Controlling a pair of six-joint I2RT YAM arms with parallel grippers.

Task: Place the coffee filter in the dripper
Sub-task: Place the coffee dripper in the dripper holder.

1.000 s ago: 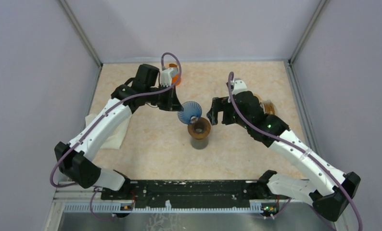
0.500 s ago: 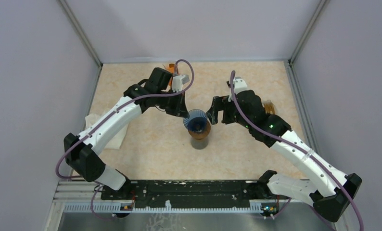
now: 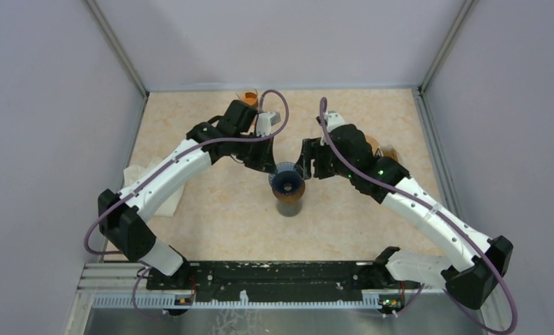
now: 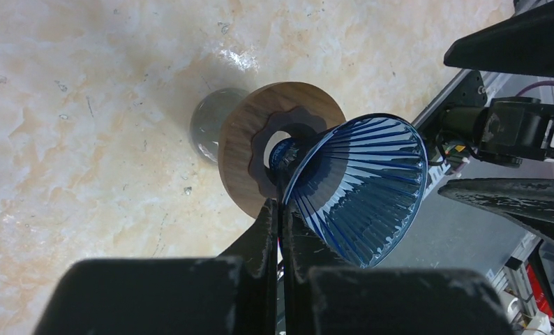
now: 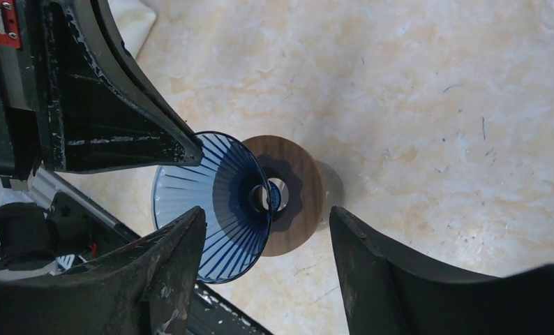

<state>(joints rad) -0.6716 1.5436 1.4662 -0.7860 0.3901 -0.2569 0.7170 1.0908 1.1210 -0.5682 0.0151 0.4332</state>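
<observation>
Walls of plain lilac enclose a beige marbled tabletop, with a white cloth at its left edge. At mid-table, the left gripper is pinched on the rim of a blue ribbed cone-shaped coffee filter. The filter is tilted, its tip at the hole of the wooden-ringed dripper. The right gripper straddles both, fingers apart.

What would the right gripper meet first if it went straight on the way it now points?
Probably the blue ribbed cone, which the left gripper holds at the rim; it lies ahead of the right gripper, though depth is unclear.
</observation>
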